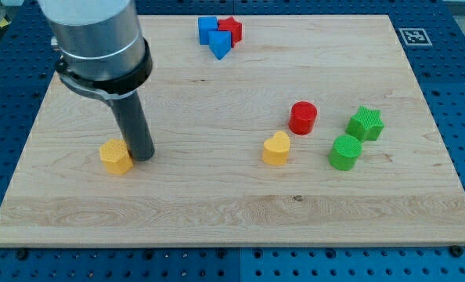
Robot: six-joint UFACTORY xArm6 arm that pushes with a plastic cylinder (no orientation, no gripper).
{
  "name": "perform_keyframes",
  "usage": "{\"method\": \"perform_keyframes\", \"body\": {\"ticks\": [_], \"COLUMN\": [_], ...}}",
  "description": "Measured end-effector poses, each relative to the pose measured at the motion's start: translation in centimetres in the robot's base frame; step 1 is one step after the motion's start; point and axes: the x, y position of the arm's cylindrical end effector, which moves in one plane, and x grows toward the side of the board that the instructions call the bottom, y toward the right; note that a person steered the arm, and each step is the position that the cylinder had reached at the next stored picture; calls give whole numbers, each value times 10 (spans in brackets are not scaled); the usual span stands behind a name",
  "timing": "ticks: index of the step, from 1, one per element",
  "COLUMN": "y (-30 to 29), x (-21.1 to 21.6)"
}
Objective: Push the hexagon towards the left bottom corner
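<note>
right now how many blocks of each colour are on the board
yellow: 2, the hexagon against my tip on its left, and the heart
red: 2, the cylinder and the star
green: 2, the cylinder and the star
blue: 2, the cube and the triangle
total: 8

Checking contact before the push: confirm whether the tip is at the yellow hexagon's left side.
No. My tip stands against the right side of the yellow hexagon, near the board's left edge.
</note>
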Motion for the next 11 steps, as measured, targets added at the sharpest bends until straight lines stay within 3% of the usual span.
{"method": "perform_keyframes", "body": {"ticks": [5,8,9,11], "y": [-78,-82,-67,50], "x": [-10,36,29,-26]}}
